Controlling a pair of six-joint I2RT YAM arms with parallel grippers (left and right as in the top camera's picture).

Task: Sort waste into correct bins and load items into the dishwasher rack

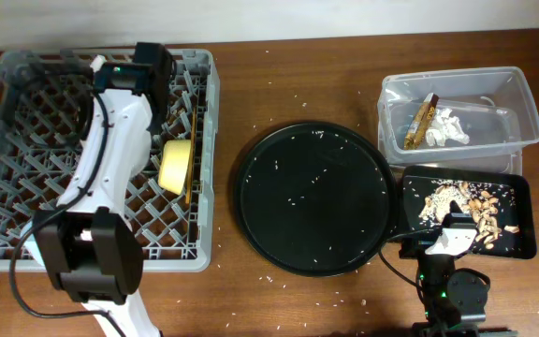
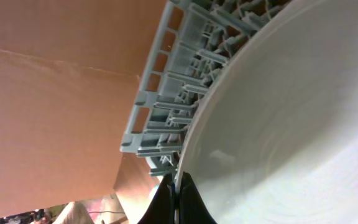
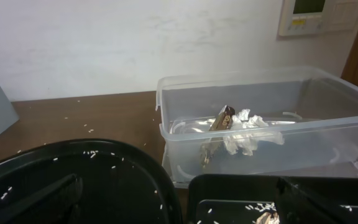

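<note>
My left gripper (image 2: 179,200) is shut on the rim of the pale grey-green plate (image 2: 291,124), held over the far side of the grey dishwasher rack (image 2: 166,106). In the overhead view the left gripper (image 1: 152,67) is over the rack (image 1: 7,140) and the plate is hidden under the arm. A yellow bowl (image 1: 176,167) stands on edge in the rack. My right gripper (image 1: 447,234) is open and empty by the front left of the black tray (image 1: 522,225), which holds food scraps (image 1: 466,206). The clear tub (image 1: 522,103) holds the wrapper (image 1: 426,120) and tissue (image 1: 452,126). The cups are out of view.
A large round black tray (image 1: 312,197) strewn with rice grains lies between the rack and the bins. Rice grains are scattered on the wooden table. In the right wrist view the open fingers (image 3: 179,205) straddle the gap between the round tray (image 3: 104,180) and the black tray (image 3: 241,190).
</note>
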